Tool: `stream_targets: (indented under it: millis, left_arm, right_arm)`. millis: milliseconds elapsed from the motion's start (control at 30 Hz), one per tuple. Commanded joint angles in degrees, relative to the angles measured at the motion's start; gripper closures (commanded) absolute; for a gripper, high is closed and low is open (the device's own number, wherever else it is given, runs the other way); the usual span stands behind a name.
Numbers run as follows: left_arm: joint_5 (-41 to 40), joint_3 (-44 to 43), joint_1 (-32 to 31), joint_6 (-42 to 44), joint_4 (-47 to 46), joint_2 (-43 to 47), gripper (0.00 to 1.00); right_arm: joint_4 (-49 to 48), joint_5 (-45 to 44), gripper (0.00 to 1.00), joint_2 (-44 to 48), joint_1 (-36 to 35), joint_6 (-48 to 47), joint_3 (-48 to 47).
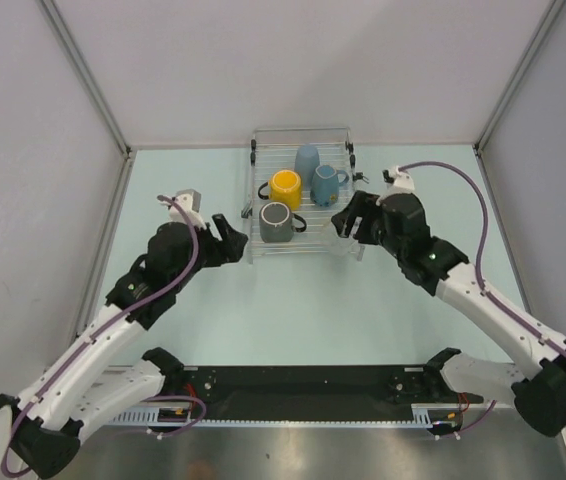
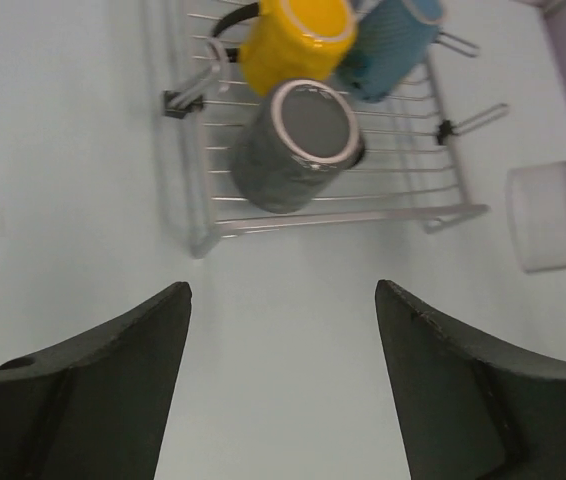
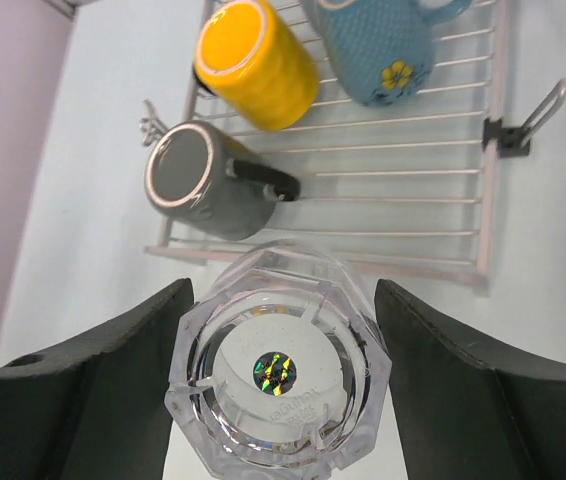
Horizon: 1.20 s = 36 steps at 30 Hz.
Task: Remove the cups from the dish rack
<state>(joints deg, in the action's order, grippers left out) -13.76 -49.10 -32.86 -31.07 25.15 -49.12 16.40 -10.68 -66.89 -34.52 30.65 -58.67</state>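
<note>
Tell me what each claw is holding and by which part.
The right claw grips the clear glass across its side walls. The left claw is open and holds nothing.

Bare table lies open along the near side of the rack, but 4 cups crowd its left and middle bars, grey mug nearest, and the right gripper holding a glass blocks its front right corner.
</note>
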Motion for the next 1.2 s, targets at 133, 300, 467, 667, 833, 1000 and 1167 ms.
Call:
stream_targets:
  millis: [133, 300, 467, 667, 833, 1000, 1167]
  left_arm:
    - [22.36, 10.59, -0.97, -5.66, -22.3, 8.51, 0.08]
    - [25.8, 17.54, -2.55, -12.25, -32.6, 11.33, 0.07]
    - [25.71, 20.44, -6.86, -14.02, -41.3, 10.72, 0.03]
    - [24.66, 22.12, -11.17, -14.11, -49.48, 9.58, 0.07]
    - [26.15, 22.56, -13.1, -14.98, -53.87, 6.94, 0.08]
    - [25.89, 23.26, -14.95, -15.25, -56.69, 5.18, 0.09]
    - [25.89, 23.35, -16.53, -14.46, -58.46, 4.13, 0.1]
  right_arm:
    - [-27.55, 19.11, 1.0, 16.08, 1.56, 13.0, 16.12]
    - [-39.66, 23.33, 1.0, 18.46, 0.95, 20.05, 23.94]
    - [-47.77, 24.13, 1.0, 16.89, -0.72, 24.97, 27.56]
    - [-55.59, 24.03, 1.0, 12.85, -2.13, 27.7, 29.32]
    - [-64.37, 25.7, 1.0, 9.42, -2.65, 30.95, 30.28]
    - [-75.87, 27.9, 1.0, 4.5, -2.92, 35.26, 32.39]
    - [-82.05, 29.05, 1.0, 0.72, -5.02, 37.72, 32.4]
